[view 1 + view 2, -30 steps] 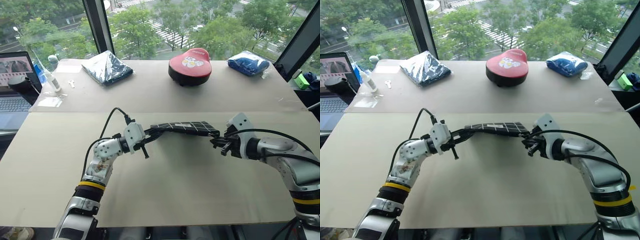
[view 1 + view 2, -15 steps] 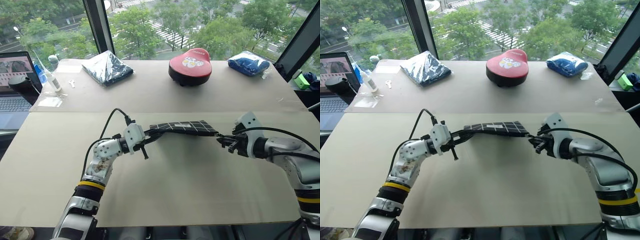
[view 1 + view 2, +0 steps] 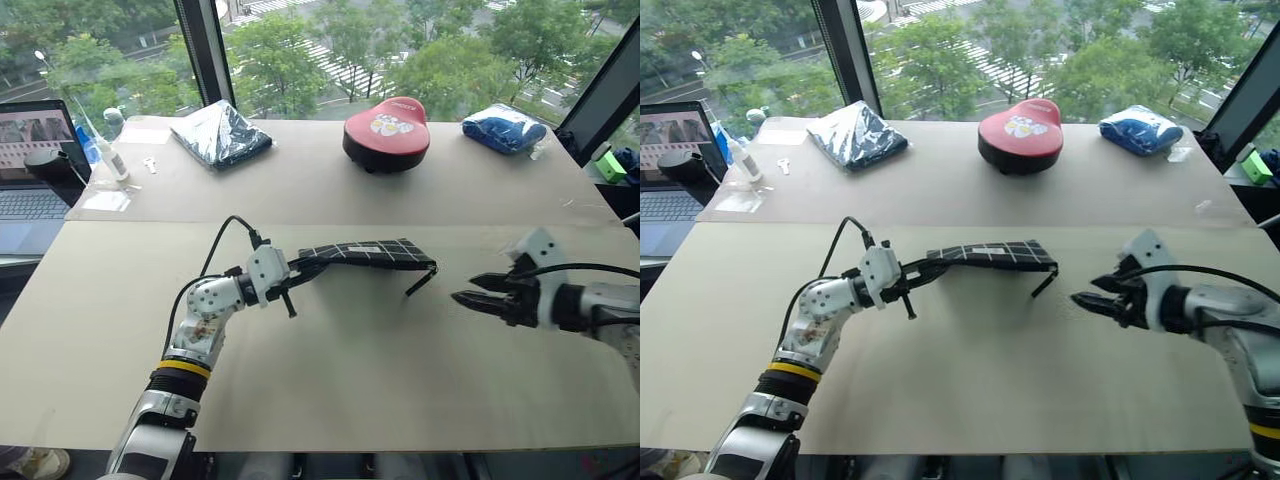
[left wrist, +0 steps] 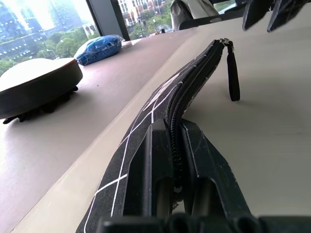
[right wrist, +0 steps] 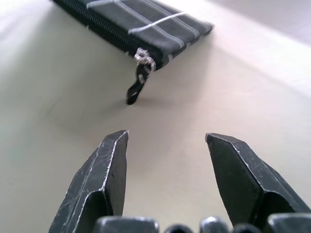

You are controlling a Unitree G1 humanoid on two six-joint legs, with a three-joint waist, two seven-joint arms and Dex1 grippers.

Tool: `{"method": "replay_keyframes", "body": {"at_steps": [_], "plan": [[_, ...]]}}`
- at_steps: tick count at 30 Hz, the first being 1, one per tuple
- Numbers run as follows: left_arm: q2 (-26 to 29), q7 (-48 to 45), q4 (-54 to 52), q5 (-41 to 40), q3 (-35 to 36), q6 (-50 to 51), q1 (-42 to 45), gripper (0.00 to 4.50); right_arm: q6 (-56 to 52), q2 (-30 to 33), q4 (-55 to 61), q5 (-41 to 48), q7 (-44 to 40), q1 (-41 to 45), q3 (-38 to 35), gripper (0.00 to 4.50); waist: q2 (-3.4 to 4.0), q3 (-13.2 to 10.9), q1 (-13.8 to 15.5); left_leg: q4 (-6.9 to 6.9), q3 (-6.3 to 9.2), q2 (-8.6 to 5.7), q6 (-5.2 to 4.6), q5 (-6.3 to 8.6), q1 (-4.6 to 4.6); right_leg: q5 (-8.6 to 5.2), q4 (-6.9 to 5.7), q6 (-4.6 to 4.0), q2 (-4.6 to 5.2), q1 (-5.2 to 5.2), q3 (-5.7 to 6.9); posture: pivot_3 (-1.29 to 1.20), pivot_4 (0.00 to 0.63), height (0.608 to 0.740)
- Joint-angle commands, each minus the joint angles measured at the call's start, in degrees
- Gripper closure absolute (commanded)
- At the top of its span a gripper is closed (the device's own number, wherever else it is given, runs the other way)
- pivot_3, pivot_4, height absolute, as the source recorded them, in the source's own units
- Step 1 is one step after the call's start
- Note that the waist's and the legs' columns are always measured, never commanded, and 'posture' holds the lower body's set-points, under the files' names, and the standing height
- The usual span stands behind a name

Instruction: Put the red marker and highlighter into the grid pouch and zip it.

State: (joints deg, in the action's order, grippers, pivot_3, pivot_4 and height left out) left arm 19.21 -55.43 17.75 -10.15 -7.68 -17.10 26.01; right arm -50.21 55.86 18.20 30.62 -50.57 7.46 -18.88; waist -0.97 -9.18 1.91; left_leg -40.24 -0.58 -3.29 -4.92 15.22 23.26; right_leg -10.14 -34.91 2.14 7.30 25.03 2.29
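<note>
The grid pouch (image 3: 365, 253), black with white lines, is held level just above the table, its zipper closed along the near edge. My left gripper (image 3: 297, 270) is shut on the pouch's left end; the left wrist view shows both fingers (image 4: 158, 165) clamping the zipper seam. The black pull cord (image 3: 420, 281) hangs loose from the pouch's right end. My right gripper (image 3: 466, 299) stands open to the right of the cord, clear of it, with nothing between its fingers (image 5: 104, 170). The red marker and the highlighter are out of view.
On the far half of the table lie a red rounded case (image 3: 387, 130), a dark folded bag (image 3: 222, 135) and a blue bag (image 3: 503, 128). A laptop (image 3: 35, 160) and a bottle (image 3: 105, 150) stand at the far left.
My right gripper has let go of the pull cord, opened wide and drawn back to the right. The cord now dangles. The left gripper and the pouch have stayed put.
</note>
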Motion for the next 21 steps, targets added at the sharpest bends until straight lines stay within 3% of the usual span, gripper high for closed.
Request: {"method": "replay_keyframes", "body": {"at_steps": [1,2,3,10,15,21], "plan": [[0.4,-4.6,-2.0,-3.1,-1.0,1.9,0.4,4.08,2.8,1.5,1.7,1.0,-2.5,-3.1,-6.4,1.63,0.00,0.0,0.2,0.00,0.00,0.00,0.00,0.00,0.00,0.00,0.00,0.00,0.00,-0.01,0.00,0.00,0.150,0.740],[0.8,-6.9,-3.0,-4.6,-1.5,3.9,0.2,3.67,3.0,1.4,1.9,0.6,-2.2,-3.5,-5.9,1.62,0.00,0.0,0.2,0.00,0.00,0.00,0.00,0.00,0.00,0.00,-0.01,0.00,0.00,-0.01,0.00,0.00,0.150,0.740],[1.2,-8.6,-3.7,-5.7,-1.8,5.5,0.0,3.59,3.1,1.3,2.1,0.3,-2.0,-3.7,-5.7,1.62,0.00,0.0,0.2,0.00,0.00,0.01,0.00,0.00,0.00,0.00,0.00,0.00,-0.01,-0.01,0.00,0.00,0.150,0.740],[5.1,-13.1,-12.0,-12.9,-0.2,17.9,-2.3,1.06,3.7,-0.2,2.4,0.1,0.0,-2.8,-3.5,1.62,0.00,0.0,0.2,-0.03,0.00,0.04,0.00,0.00,-0.01,0.00,-0.01,0.00,-0.01,-0.02,-0.02,0.00,0.150,0.740],[10.3,-10.2,-21.9,-27.0,6.4,38.7,-4.8,1.06,4.9,-0.2,0.2,-0.2,-0.1,-2.0,-3.4,1.62,0.00,0.0,0.1,-0.04,0.01,0.06,-0.01,0.01,0.00,-0.02,-0.02,0.02,-0.02,-0.01,-0.03,0.00,0.150,0.740],[14.8,1.6,-22.6,-30.0,17.3,49.6,-8.5,1.06,8.3,-3.1,-5.1,0.2,0.9,1.1,-3.6,1.62,0.00,0.0,-0.4,-0.03,0.02,0.08,0.00,0.00,-0.12,-0.04,-0.01,0.05,-0.11,-0.10,-0.03,0.00,0.150,0.740]]}}
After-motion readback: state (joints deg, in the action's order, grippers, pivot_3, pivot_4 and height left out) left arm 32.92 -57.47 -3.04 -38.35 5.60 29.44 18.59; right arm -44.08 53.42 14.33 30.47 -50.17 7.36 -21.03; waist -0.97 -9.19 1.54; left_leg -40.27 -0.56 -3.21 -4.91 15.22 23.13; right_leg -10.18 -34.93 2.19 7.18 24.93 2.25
